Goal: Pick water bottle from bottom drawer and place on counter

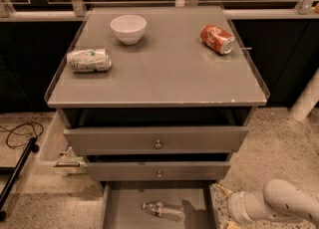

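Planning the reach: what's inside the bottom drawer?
The water bottle lies on its side on the grey floor of the bottom drawer. The rear is hidden under the drawer above. The gripper is outside, to the right.

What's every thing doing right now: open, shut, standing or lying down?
Bottom drawer, pulled open.
Water bottle, lying flat inside it.
Upper drawers, mostly pushed in.
Red can, lying sideways on the counter.
Silver-green can, crushed, lying sideways.
Bowl, upright.
Gripper, low right of the bottom drawer, off the bottle.

Counter: bowl; red can; crushed can
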`<control>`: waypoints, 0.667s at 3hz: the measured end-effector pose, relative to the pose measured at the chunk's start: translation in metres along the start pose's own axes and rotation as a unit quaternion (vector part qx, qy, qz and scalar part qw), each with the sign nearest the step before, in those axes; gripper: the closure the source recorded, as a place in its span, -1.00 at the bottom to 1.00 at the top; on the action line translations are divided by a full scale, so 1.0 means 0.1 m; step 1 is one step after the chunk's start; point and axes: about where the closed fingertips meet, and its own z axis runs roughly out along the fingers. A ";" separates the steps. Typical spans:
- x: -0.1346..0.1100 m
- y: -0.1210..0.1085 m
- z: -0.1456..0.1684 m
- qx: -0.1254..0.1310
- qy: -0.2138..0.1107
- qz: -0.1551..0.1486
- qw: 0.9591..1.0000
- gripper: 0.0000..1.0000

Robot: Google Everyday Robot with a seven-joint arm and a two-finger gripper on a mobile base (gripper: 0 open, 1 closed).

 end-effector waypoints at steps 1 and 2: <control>-0.02 0.02 0.02 -0.001 0.004 -0.002 1.000 -1.00; 0.05 -0.02 0.34 -0.003 -0.013 0.009 1.000 -1.00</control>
